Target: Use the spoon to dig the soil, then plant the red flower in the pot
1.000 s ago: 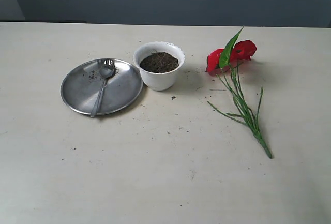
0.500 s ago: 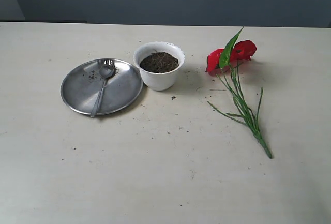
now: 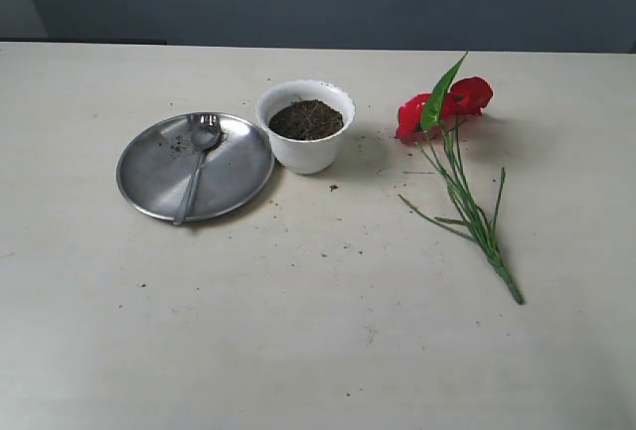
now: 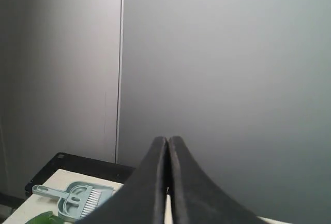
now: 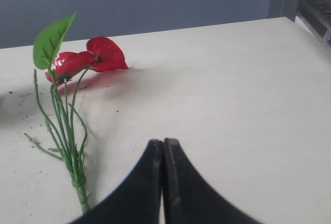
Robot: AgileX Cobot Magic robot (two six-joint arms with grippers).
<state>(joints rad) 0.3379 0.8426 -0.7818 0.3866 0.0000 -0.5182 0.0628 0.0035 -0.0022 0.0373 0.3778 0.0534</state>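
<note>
Both sets of jaws clenched on nothing, left gripper (image 4: 168, 141) and right gripper (image 5: 163, 143), while the spoon (image 3: 196, 170) beside the pot (image 3: 306, 147) (thin, stiff, probably slippery steel) wants pinching mid-handle.

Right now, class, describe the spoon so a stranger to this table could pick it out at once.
On the pale table, look left of the white pot for the round steel plate. The spoon lies on it, bowl toward the far edge and handle reaching the near rim. It is the only long thin piece of metal there, with short tines on its tip.
</note>
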